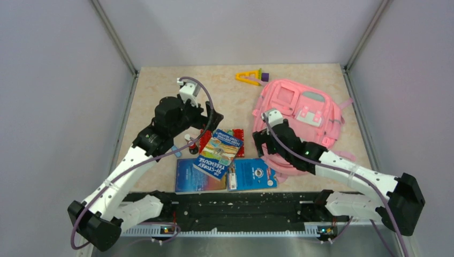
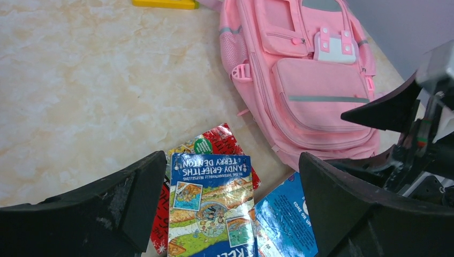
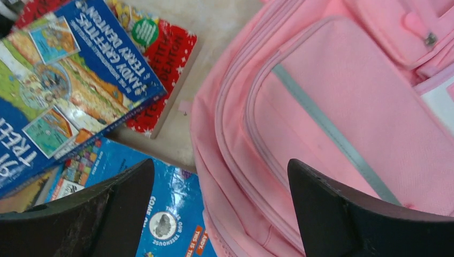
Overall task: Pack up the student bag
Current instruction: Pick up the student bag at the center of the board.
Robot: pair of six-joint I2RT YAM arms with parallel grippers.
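Hovering right gripper [image 3: 218, 171] over bag [image 1: 305, 110] edge, left gripper [image 2: 231, 160] over books [image 1: 219, 150] beside bag, both with jaws spread.

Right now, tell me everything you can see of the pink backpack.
The student bag is a soft pink fabric backpack lying flat, front up, on the right half of the table. Showing: zipped front pockets, a grey strip across the lower one, a white patch, a mesh side pocket, straps poking out at the right. Visible zips look shut. Its near edge meets a blue book; the open right end effector sits above it.
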